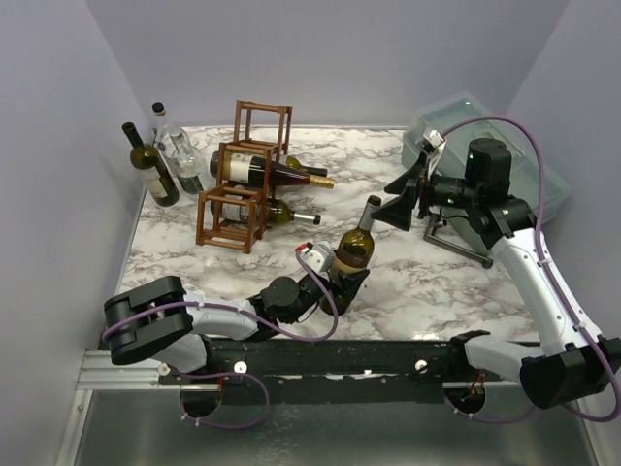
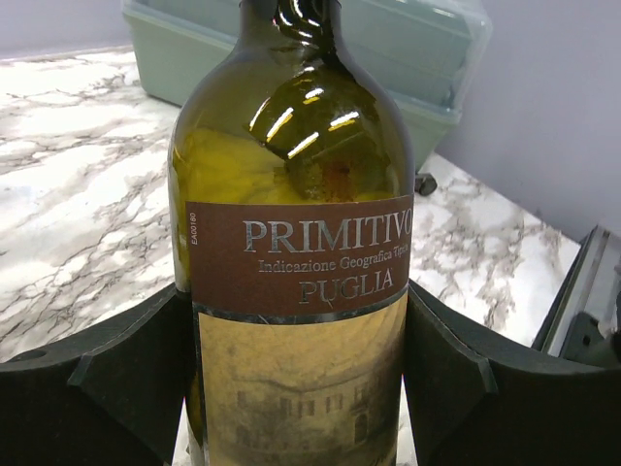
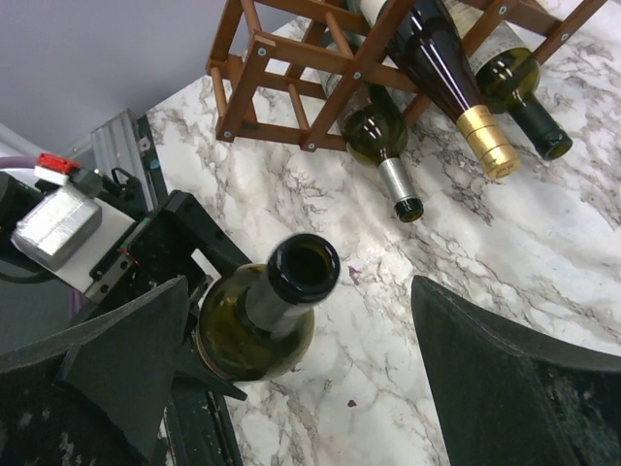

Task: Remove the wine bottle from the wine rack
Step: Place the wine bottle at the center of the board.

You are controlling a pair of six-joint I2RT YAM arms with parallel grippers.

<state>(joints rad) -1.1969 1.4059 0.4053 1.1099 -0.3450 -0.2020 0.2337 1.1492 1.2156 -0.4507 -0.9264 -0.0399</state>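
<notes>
Nearest the bases: left gripper (image 1: 342, 282) is clamped on the lower body of the wine bottle (image 1: 355, 248), pads (image 2: 107, 388) pressed to both sides at the label. The bottle is off the wine rack (image 1: 243, 184) and well in front of it, over the marble table (image 1: 427, 282), neck leaning up and to the right. Can't tell if its base touches the table.

Main risk, as I judge it: a low grip on smooth glass plus the lean. If the left jaws release before the bottle is upright and seated, it likely tips and rolls.

Just beyond, right gripper (image 1: 398, 199) hangs spread wide, holding nothing. The wrist view shows a finger (image 3: 126, 359) either side of the bottle's open mouth, not touching. Second risk: closing off-centre there or dropping lower would hit the neck and lever the bottle against the left grip. With both arms this close, a finger clash is also possible.

Farther back, the rack holds a gold-capped bottle (image 1: 277, 173) and a lower bottle (image 1: 286, 214), necks poking out toward the held one. A topple that way could strike them.

Far left, two standing bottles (image 1: 165, 160); far right, a plastic bin (image 1: 456, 121). Both are well apart, low concern.
</notes>
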